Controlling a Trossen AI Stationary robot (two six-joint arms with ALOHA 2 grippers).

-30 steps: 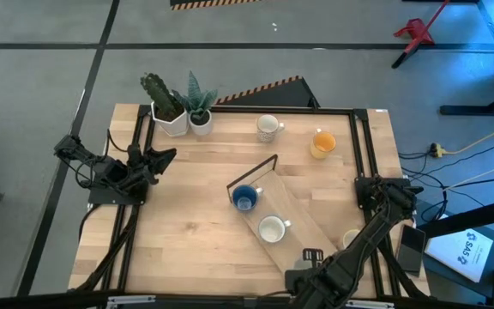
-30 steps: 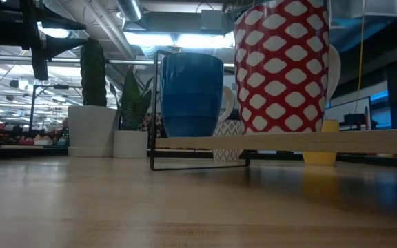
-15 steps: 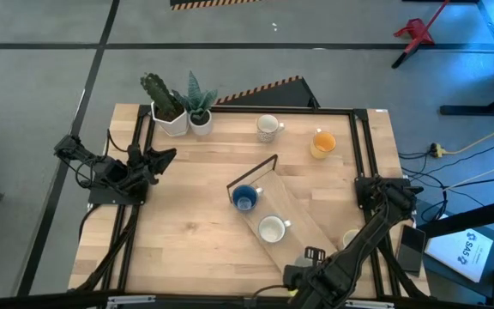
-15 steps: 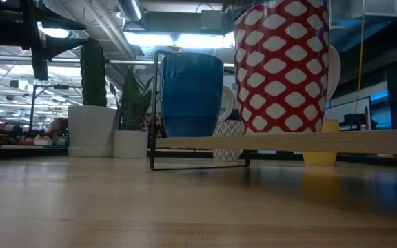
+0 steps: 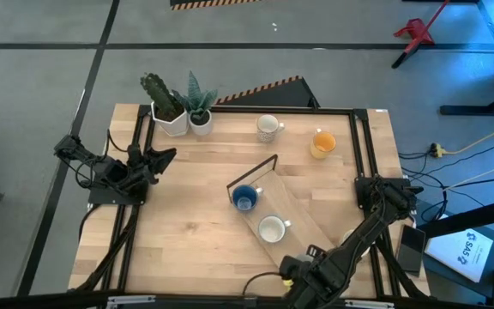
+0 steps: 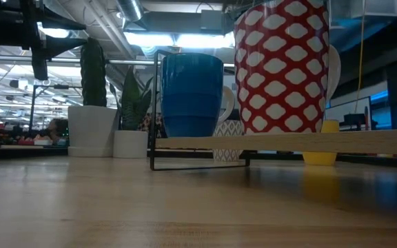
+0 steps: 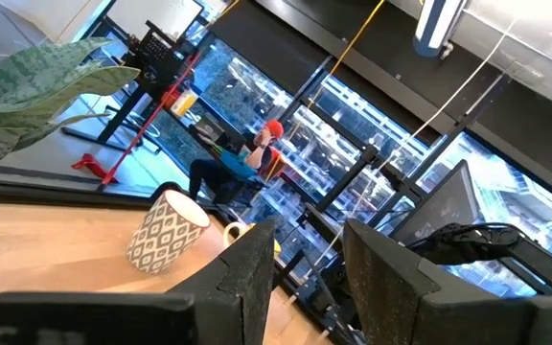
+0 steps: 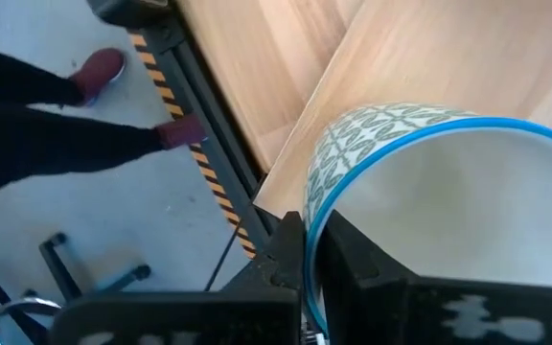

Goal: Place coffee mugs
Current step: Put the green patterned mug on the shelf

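Note:
My right gripper (image 5: 297, 273) is over the table's near edge, shut on a white mug with a blue rim and green leaf pattern (image 8: 420, 192); the arm hides that mug in the high view. A dark blue mug (image 5: 245, 198) and a white mug (image 5: 271, 229), red-patterned in the low view (image 6: 281, 65), stand on a slanted wooden board (image 5: 297, 210). A patterned white mug (image 5: 268, 127) and an orange mug (image 5: 322, 142) stand near the far edge. My left gripper (image 5: 165, 156) waits open at the left side. My right gripper pinches the mug's wall at the blue rim (image 8: 310, 225), one finger inside (image 8: 353, 259) and one outside. The mug's mouth faces the wrist camera, and it sits above the board's near end. Whether its base rests on anything I cannot tell.
Two white pots with green plants (image 5: 178, 112) stand at the far left corner. A black wire frame (image 5: 256, 172) holds up the board's far end. Another pale mug (image 5: 350, 238) shows by the right edge. A person's legs and red shoes (image 8: 103, 67) are on the floor beyond the near edge.
My right gripper has moved only very slightly, carrying the mug along. The mugs on the board and the table have stayed put.

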